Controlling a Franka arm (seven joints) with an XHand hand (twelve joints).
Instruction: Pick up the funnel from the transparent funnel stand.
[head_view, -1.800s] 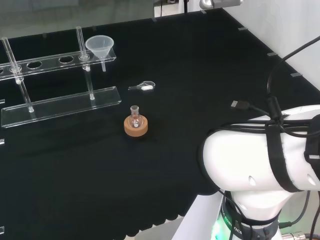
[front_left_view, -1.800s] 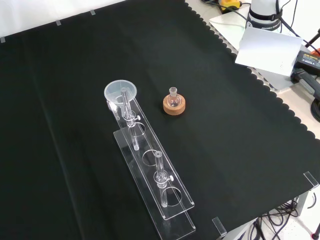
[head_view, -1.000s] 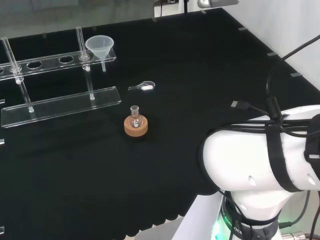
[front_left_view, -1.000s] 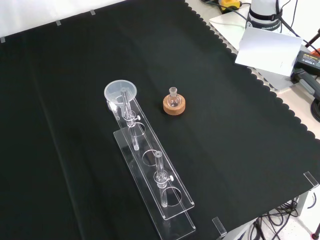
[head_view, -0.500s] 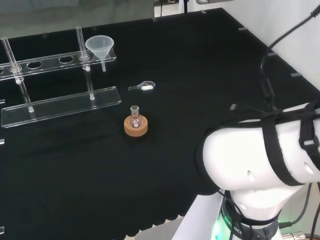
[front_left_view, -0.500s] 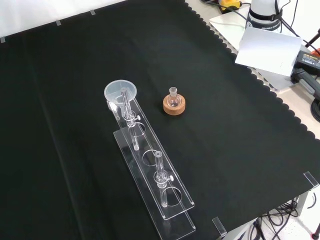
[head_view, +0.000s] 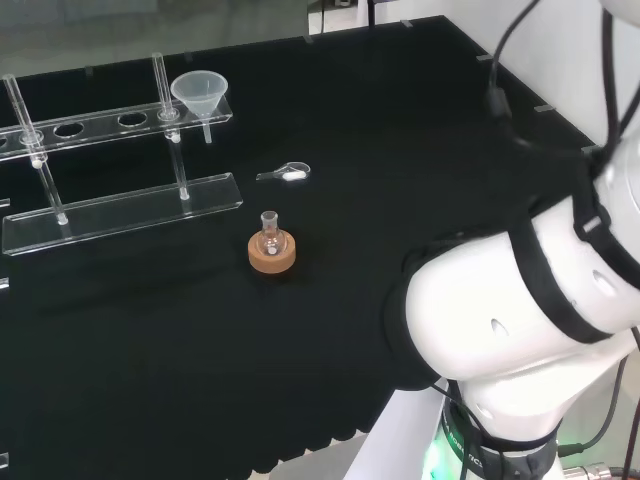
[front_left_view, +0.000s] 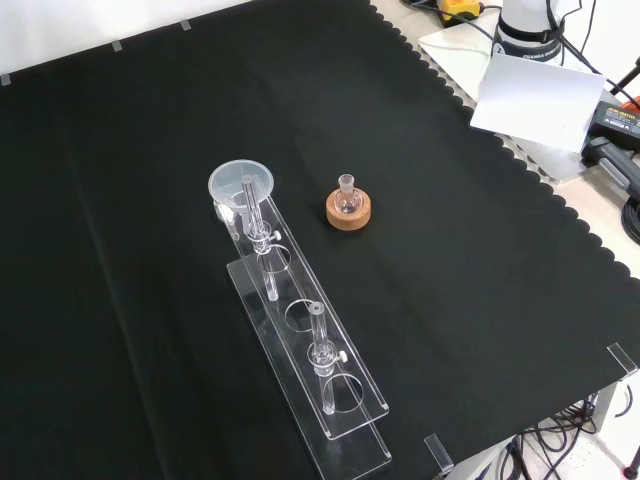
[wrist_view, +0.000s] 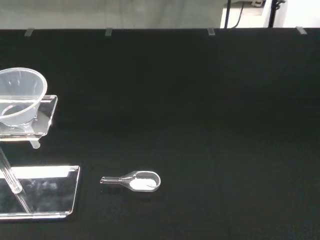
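Funnel (head_view: 200, 95) sits in the end hole of the clear funnel stand (head_view: 120, 205), at the stand's right end in head view, far left part of the cloth. Cone is up, stem hangs down through the top shelf, clear of the base plate. In front view the funnel (front_left_view: 241, 187) is at the stand's far end, and the stand (front_left_view: 310, 355) runs from there toward the near edge. Wrist view has the funnel (wrist_view: 19, 102) close, resting on the top shelf, with the base plate below it.

Stand has two upright clear rods w/ small collars and a row of round holes in the top shelf. No other ware seen in those holes.

Small flask (head_view: 269, 236) stands upright in a cork ring (head_view: 272, 255), near the stand's right end in head view, apart from it. In front view the flask (front_left_view: 347, 199) is just right of the funnel.

Clear spoon (head_view: 285, 174) w/ a bit of white powder lies flat on the black cloth (head_view: 380, 130), between funnel and flask in head view. Wrist view shows the spoon (wrist_view: 133, 180) w/ handle pointing toward the stand.

White arm link (head_view: 520, 310) w/ black straps and cables stands at the right of head view, well apart from the stand. Hand: can't tell if released or clenched. No writing or labels readable on the ware.
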